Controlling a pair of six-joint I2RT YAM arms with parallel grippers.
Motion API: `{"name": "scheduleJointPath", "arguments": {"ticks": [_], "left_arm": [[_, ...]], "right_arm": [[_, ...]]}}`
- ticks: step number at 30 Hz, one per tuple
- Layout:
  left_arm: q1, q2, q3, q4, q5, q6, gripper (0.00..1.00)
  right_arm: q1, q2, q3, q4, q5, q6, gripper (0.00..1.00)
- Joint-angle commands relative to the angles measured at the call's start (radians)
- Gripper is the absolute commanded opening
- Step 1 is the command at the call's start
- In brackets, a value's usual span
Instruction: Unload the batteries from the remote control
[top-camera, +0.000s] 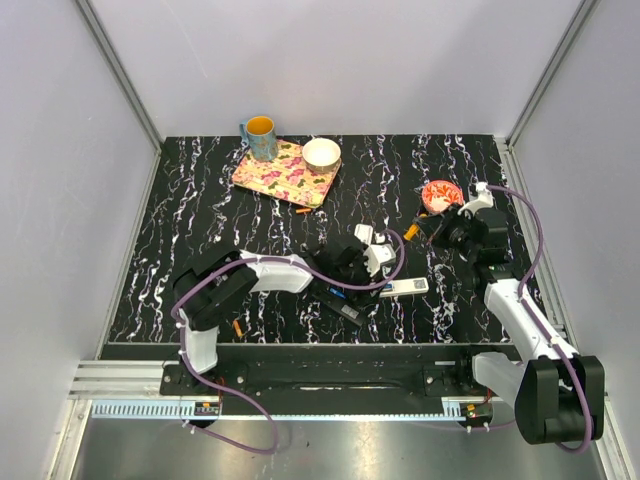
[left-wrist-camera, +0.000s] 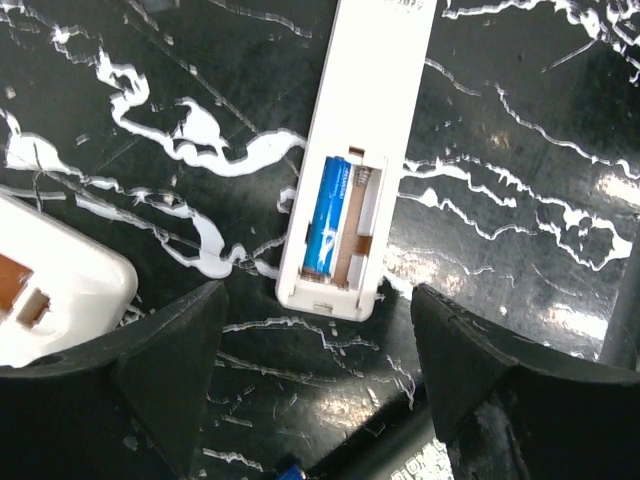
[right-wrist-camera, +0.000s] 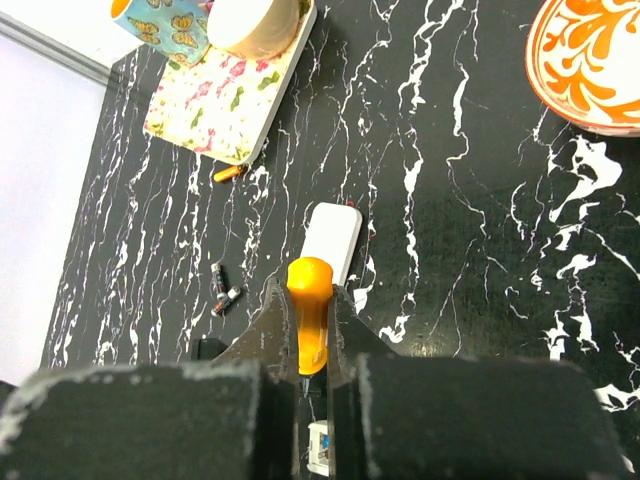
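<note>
A white remote (left-wrist-camera: 350, 150) lies face down with its battery bay uncovered. One blue battery (left-wrist-camera: 328, 215) sits in the bay's left slot, and the slot beside it is empty. My left gripper (left-wrist-camera: 315, 345) hovers open just short of the remote's near end, with nothing between its fingers (left-wrist-camera: 170, 370). In the top view the left gripper (top-camera: 360, 283) is immediately left of the white remote (top-camera: 405, 288). My right gripper (right-wrist-camera: 310, 295) is shut on an orange-handled tool (right-wrist-camera: 310, 320) and is raised at the right (top-camera: 428, 229). Loose batteries (right-wrist-camera: 226, 288) lie on the table.
A black remote (top-camera: 340, 305) lies by the left gripper with a blue cell (top-camera: 335, 292) next to it. A white oblong piece (right-wrist-camera: 333, 235) and an orange battery (right-wrist-camera: 228, 172) lie nearby. At the back stand a floral tray (top-camera: 285, 172), a mug (top-camera: 260, 137) and a bowl (top-camera: 321, 153). An orange dish (top-camera: 441, 194) is on the right.
</note>
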Motion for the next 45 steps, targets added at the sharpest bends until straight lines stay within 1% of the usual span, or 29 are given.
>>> {"name": "scheduleJointPath", "arguments": {"ticks": [1,4,6,7,9,10,11,12,15,19,23,29,33,37,39,41,45], "left_arm": [[-0.005,0.025,0.024,0.051,0.076,-0.007,0.79],[-0.007,0.025,0.024,0.044,0.056,-0.016,0.77],[-0.008,0.027,0.03,0.028,0.041,-0.015,0.72],[-0.008,0.034,0.056,-0.025,0.028,-0.015,0.7],[-0.014,0.053,0.082,-0.076,-0.027,-0.013,0.63],[-0.025,0.056,0.088,-0.111,-0.05,-0.012,0.61],[-0.031,0.057,0.091,-0.12,-0.097,-0.012,0.6],[-0.037,0.059,0.09,-0.13,-0.116,-0.012,0.57],[-0.048,0.059,0.07,-0.139,-0.153,-0.015,0.54],[-0.06,0.04,0.049,-0.131,-0.185,-0.022,0.42],[-0.062,0.014,0.029,-0.14,-0.206,-0.036,0.33],[-0.062,-0.077,-0.051,-0.148,-0.248,-0.067,0.31],[-0.062,-0.131,-0.094,-0.154,-0.285,-0.133,0.3],[-0.062,-0.15,-0.103,-0.212,-0.32,-0.194,0.28],[-0.059,-0.148,-0.103,-0.219,-0.363,-0.237,0.27],[-0.057,-0.142,-0.102,-0.219,-0.367,-0.262,0.24],[-0.056,-0.116,-0.073,-0.216,-0.381,-0.332,0.22]], "right_arm": [[-0.003,0.004,-0.011,0.05,-0.05,-0.005,0.0],[-0.002,0.004,-0.015,0.052,-0.063,-0.002,0.0],[-0.003,0.003,-0.018,0.052,-0.066,0.004,0.0],[-0.002,0.003,-0.02,0.055,-0.075,0.009,0.0],[-0.002,0.0,-0.023,0.062,-0.084,0.012,0.0],[-0.002,-0.002,-0.026,0.065,-0.095,0.017,0.0],[-0.002,0.0,-0.026,0.068,-0.096,0.018,0.0],[-0.002,-0.003,-0.029,0.07,-0.098,0.018,0.0],[-0.003,-0.007,-0.032,0.072,-0.099,0.017,0.0],[-0.003,-0.007,-0.04,0.076,-0.107,0.017,0.0],[-0.002,-0.01,-0.053,0.084,-0.127,0.011,0.0],[0.012,-0.007,-0.077,0.118,-0.147,0.027,0.0],[0.035,0.012,-0.092,0.147,-0.153,0.038,0.0],[0.064,0.044,-0.107,0.208,-0.161,0.066,0.0],[0.092,0.053,-0.113,0.226,-0.147,0.078,0.0],[0.112,0.064,-0.115,0.248,-0.133,0.089,0.0],[0.158,0.084,-0.098,0.257,-0.087,0.087,0.0]]}}
